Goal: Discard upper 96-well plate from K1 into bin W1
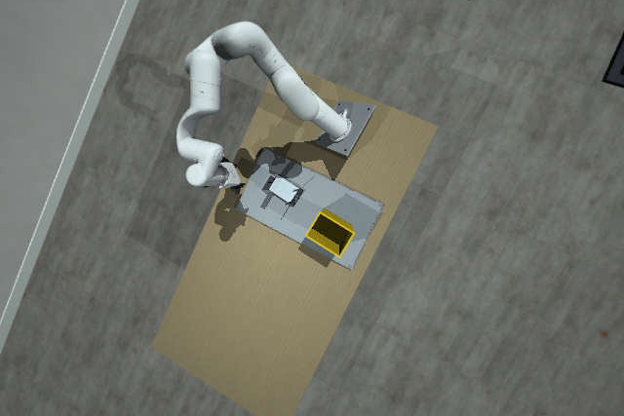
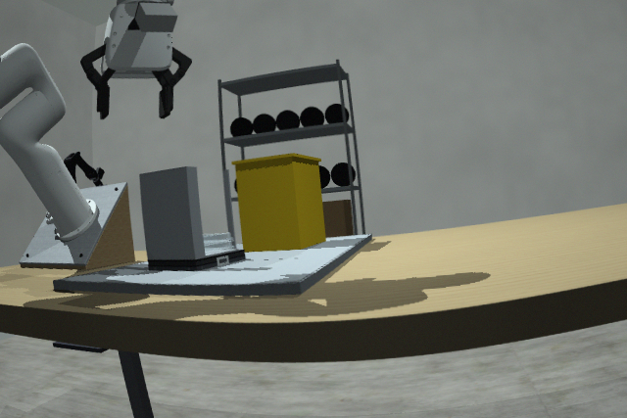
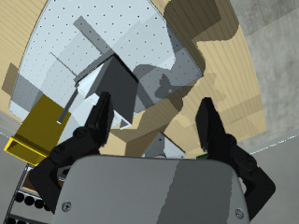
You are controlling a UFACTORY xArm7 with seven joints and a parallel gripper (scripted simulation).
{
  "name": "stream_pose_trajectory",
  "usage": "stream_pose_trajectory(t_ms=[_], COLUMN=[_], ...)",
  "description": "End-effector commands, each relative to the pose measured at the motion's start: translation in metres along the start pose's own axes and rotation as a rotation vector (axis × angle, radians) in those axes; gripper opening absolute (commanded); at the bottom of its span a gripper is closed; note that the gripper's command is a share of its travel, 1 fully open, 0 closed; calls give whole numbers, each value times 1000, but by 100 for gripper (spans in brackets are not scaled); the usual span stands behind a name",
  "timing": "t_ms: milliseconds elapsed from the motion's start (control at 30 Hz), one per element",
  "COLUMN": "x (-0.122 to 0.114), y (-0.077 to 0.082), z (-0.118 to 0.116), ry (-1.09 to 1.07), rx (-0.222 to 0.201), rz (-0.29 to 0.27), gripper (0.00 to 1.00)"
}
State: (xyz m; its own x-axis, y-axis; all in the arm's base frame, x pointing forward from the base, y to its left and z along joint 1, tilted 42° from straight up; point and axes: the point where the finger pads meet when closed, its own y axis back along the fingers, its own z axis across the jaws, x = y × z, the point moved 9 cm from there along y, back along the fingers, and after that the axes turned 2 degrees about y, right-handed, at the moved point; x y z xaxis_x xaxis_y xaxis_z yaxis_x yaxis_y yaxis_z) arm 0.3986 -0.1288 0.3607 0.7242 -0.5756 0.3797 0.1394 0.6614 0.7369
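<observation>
Claw [image 2: 132,100] of mine hangs high above the near end of the grey base plate [image 2: 283,271] on the wooden worktop [image 2: 481,256], fingers [image 2: 102,100] spread wide w/ nothing between them. Top view puts the claw [image 1: 229,180] just off the plate's edge, beside the rack [image 1: 265,184]. White well plate [image 1: 283,188] sits on that rack, apart from me. From the side, the rack's grey upright panel [image 2: 170,213] hides most of the stack; only a ribbed strip shows behind it, so I can't tell upper from lower plate there. Yellow bin [image 2: 280,201] stands upright at the far end of the base plate, mouth open to the top view [image 1: 330,232]. Wrist view looks down past both fingertips onto rack, base plate [image 3: 81,0] & a corner of the bin [image 3: 40,127]. Shelf unit [image 2: 221,115] w/ dark balls stands behind, near the wall.
</observation>
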Motion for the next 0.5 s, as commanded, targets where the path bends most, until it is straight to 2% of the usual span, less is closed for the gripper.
stream_pose_trajectory(t_ms=[0, 200, 467], x=[-8, -24, -38], y=[5, 10, 14], z=[-15, -36, -54], ry=[-80, -231, -354], rx=[0, 5, 9], rz=[7, 8, 8], gripper=[100, 100, 100])
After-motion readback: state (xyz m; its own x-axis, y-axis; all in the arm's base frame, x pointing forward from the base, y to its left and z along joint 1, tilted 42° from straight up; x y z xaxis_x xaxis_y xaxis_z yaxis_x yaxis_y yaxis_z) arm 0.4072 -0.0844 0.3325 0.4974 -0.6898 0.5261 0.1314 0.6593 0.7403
